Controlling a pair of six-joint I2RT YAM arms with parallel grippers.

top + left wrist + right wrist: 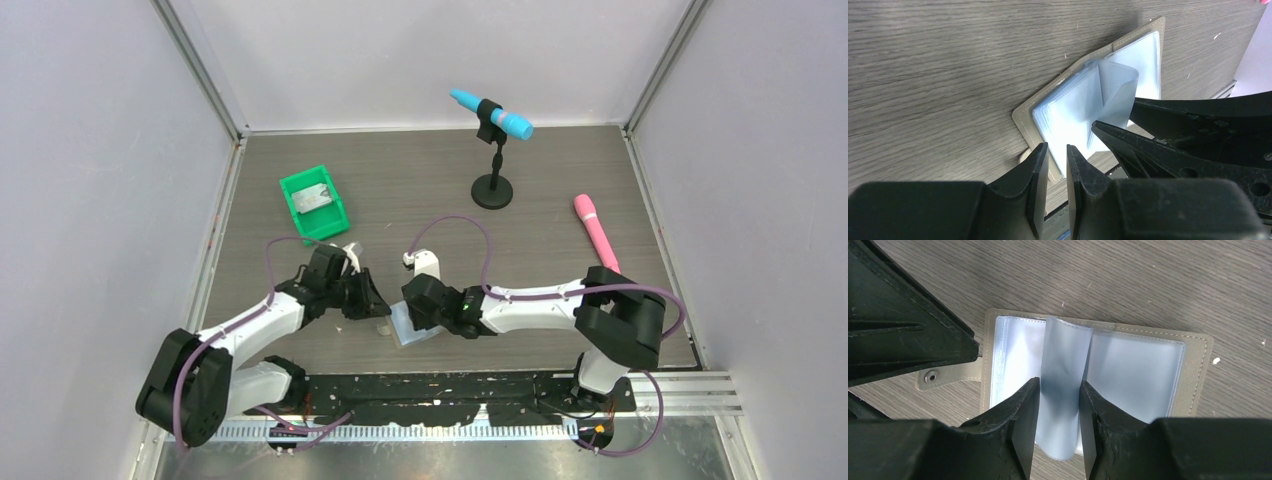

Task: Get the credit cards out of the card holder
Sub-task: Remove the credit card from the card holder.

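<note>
The card holder [1198, 370] lies open and flat on the table, grey border around pale blue pockets [1068, 115], its snap tab [943, 376] at one side. My right gripper [1060, 381] is part open around one bowed pocket leaf [1063, 355] that stands up from the spine and fills the gap between its fingers. My left gripper [1058, 152] is open by a narrow gap, its tips over the holder's near corner [1024, 117]. Seen from above, both grippers meet over the holder [412, 332]. One grey credit card [312, 198] lies in the green bin. I cannot make out any cards inside the pockets.
The green bin [335, 215] sits back left of the holder. A black stand [492, 190] holding a blue microphone [490, 113] is at the back centre. A pink microphone [597, 230] lies at the right. The table's front edge runs just in front of the holder.
</note>
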